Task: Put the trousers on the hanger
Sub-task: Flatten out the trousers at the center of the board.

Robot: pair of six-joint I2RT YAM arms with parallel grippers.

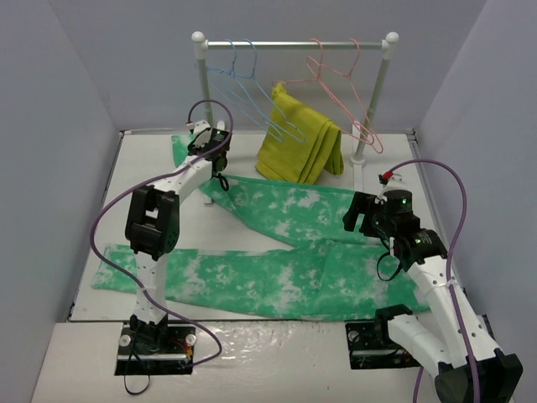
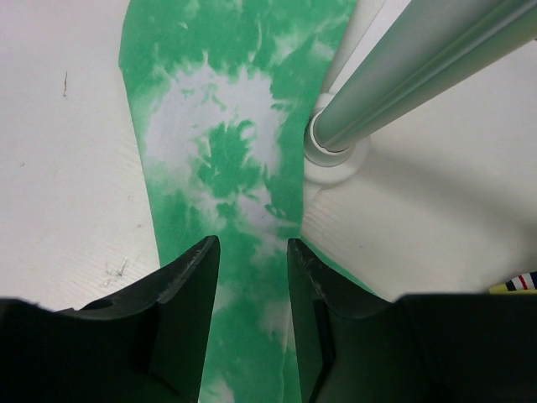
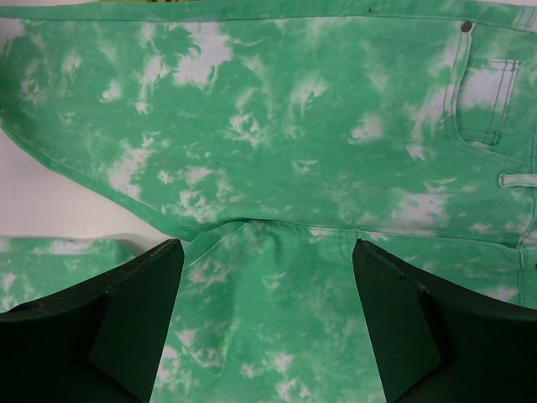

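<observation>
The green white-blotched trousers (image 1: pixel 277 277) lie spread flat on the table. One leg runs along the front and the other reaches back left to the rack post. My left gripper (image 1: pixel 200 144) hovers low over that leg's end (image 2: pixel 218 126), jaws (image 2: pixel 252 248) a little apart with cloth showing between them, nothing gripped. My right gripper (image 1: pixel 361 214) is wide open (image 3: pixel 267 252) well above the trousers' crotch seam (image 3: pixel 252 227). Two light-blue wire hangers (image 1: pixel 243 80) hang on the rack's left part.
The white rack (image 1: pixel 294 44) stands at the back; its left post and foot (image 2: pixel 329 164) are close to my left fingers. Pink hangers (image 1: pixel 336 71) hang on the right. A mustard-yellow garment (image 1: pixel 298 138) is draped under the rail. Walls enclose the table.
</observation>
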